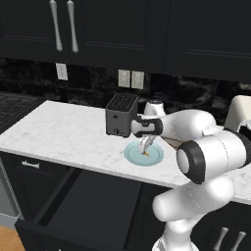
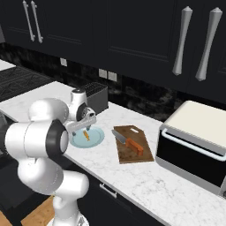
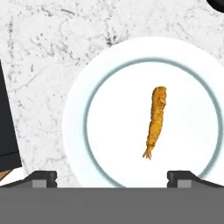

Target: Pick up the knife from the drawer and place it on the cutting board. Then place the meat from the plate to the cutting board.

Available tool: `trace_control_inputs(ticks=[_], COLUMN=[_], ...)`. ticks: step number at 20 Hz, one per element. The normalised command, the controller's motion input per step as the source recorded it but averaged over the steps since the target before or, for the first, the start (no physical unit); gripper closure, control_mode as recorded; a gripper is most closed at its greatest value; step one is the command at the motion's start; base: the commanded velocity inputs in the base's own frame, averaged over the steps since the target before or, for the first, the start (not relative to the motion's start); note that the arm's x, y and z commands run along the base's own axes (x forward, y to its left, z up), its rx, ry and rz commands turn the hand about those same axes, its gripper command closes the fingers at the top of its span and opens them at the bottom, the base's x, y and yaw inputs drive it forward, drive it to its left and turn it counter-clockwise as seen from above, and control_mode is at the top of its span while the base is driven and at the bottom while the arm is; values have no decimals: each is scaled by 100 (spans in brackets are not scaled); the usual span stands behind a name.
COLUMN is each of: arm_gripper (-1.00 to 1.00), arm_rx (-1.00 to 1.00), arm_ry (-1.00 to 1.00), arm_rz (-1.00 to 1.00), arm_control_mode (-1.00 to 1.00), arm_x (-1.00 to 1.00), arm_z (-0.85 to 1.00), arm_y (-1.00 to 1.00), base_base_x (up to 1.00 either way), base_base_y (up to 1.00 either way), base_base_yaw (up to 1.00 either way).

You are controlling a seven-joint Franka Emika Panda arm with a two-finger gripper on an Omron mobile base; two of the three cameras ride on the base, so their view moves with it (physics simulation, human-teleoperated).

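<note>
The meat (image 3: 156, 120) lies alone on your plate (image 3: 78, 131), right under the gripper (image 3: 111, 177), whose jaws stand wide apart with nothing between them. The knife (image 2: 129, 142) rests on the cutting board (image 2: 132, 152) beside the plate on the desk (image 1: 63, 135). The drawer (image 1: 93, 206) hangs open below.

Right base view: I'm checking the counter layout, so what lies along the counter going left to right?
Black toaster → plate holding the meat → cutting board with the knife lying on it → toaster oven.
</note>
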Motion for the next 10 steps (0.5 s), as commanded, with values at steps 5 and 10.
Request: trace_control_inputs(ticks=[5, 10], arm_gripper=[-100, -100], arm_rx=[0, 0], arm_ry=[0, 0], arm_rz=[-1, 0], arm_control_mode=[-100, -100], arm_x=[19, 32], arm_z=[-36, -14], arm_y=[0, 0], base_base_x=[0, 0], base_base_y=[0, 0], base_base_yaw=[0, 0])
